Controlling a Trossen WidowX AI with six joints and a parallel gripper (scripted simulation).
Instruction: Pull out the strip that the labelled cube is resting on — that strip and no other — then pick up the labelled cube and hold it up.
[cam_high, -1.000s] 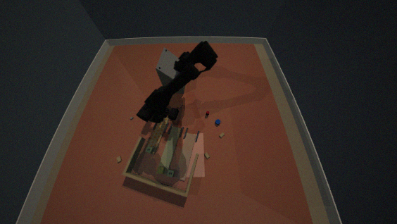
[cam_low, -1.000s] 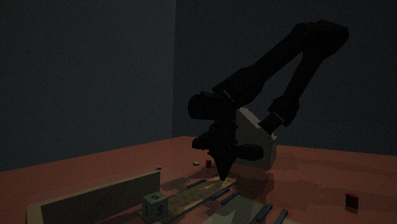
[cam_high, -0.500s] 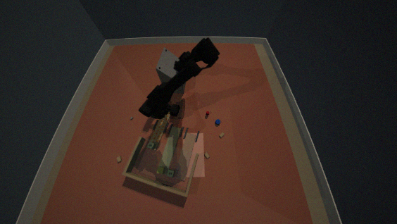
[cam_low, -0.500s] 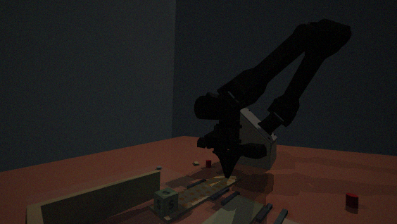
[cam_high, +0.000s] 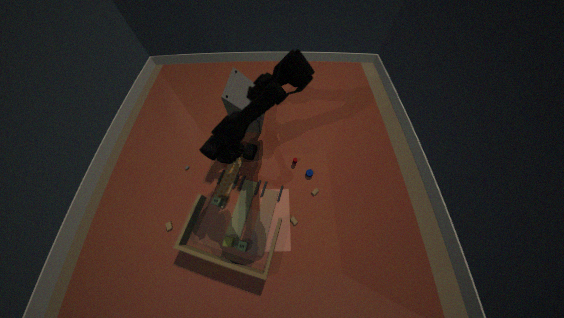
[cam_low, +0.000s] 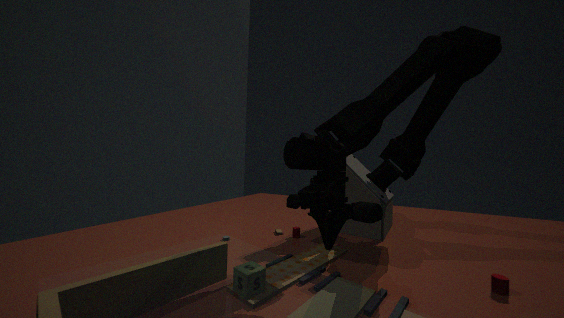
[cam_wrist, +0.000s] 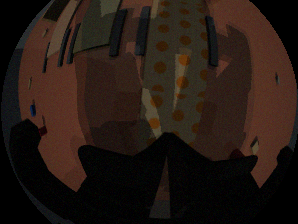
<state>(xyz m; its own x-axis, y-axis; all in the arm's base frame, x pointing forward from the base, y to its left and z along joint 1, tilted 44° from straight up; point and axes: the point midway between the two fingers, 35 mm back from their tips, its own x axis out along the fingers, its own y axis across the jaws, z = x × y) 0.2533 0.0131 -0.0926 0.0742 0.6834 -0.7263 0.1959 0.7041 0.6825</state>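
The labelled cube (cam_low: 249, 281) sits on the dotted strip (cam_low: 295, 267), at the strip's end nearest the tray (cam_high: 187, 233). In the top view this cube (cam_high: 218, 201) lies at the tray's open mouth, just inside its left wall. Its faces carry dark marks that are too small to read. The dotted strip (cam_high: 227, 180) runs from under the cube out of the tray toward the arm's grey base (cam_high: 237, 91); its pattern of orange dots shows most plainly in the wrist view (cam_wrist: 174, 63).

The gripper (cam_low: 328, 244) points straight down onto the strip's outer end, the end away from the tray. Its fingers are pressed together to their narrowest; the strip is thin, and whether it is pinched between the tips or merely pressed beneath them cannot be told.

Beside the dotted strip, further strips lie side by side in the tray: a green one (cam_high: 239, 210) and a pale pink one (cam_high: 277, 220) toward the tray's right wall, each with a short dark bar (cam_low: 325, 281) on either side outside the mouth. Two more cubes (cam_high: 236, 245) rest deep in the tray against its far wall.

Outside the tray to its right stand a red peg (cam_high: 294, 161) and a blue peg (cam_high: 309, 173), with small tan blocks (cam_high: 315, 191) scattered around.
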